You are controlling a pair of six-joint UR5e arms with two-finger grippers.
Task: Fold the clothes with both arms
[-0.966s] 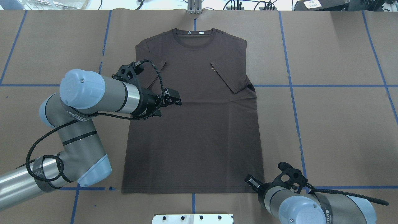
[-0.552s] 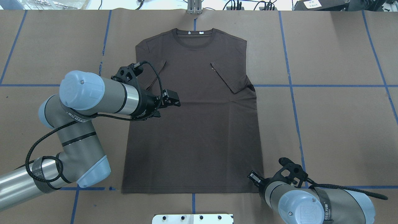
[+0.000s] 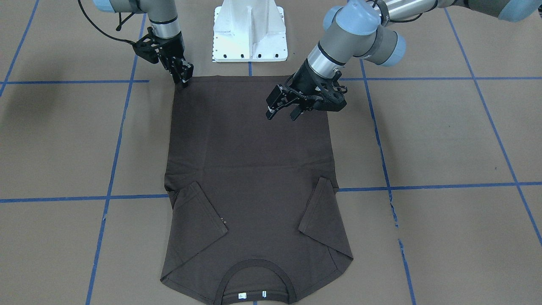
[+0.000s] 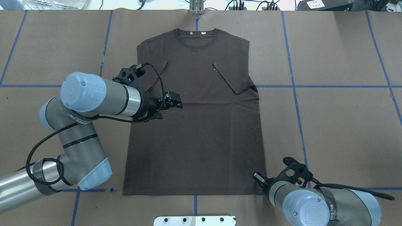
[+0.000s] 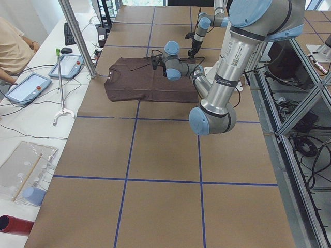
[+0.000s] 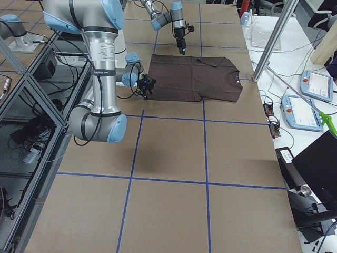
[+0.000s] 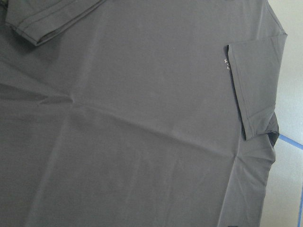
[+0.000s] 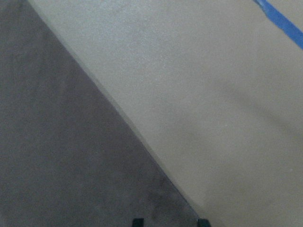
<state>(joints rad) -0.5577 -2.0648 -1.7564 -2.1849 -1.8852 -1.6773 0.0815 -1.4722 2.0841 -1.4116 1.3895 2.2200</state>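
1. The T-shirt (image 4: pixel 194 125) is found flat and front up on the table (image 4: pixel 329 125), with the collar away from the robot.
2. Both sleeves are turned in over the chest. The body is judged not yet folded, and the hem lies flat.
3. The left gripper (image 3: pixel 283 114) is held above the mid-body toward the shirt's left side, jaws apart, with nothing gripped.
4. The right gripper (image 3: pixel 185 80) is placed at the right hem corner. Its fingertips (image 8: pixel 138 221) are seen apart astride the cloth edge, not clamped.

Place: robotics lab
Evidence: brown paper-covered table (image 4: pixel 345 131) gridded with blue tape (image 4: pixel 329 86); grey touchscreen teach pendants (image 6: pixel 301 112); silver metal camera post (image 5: pixel 78 39)
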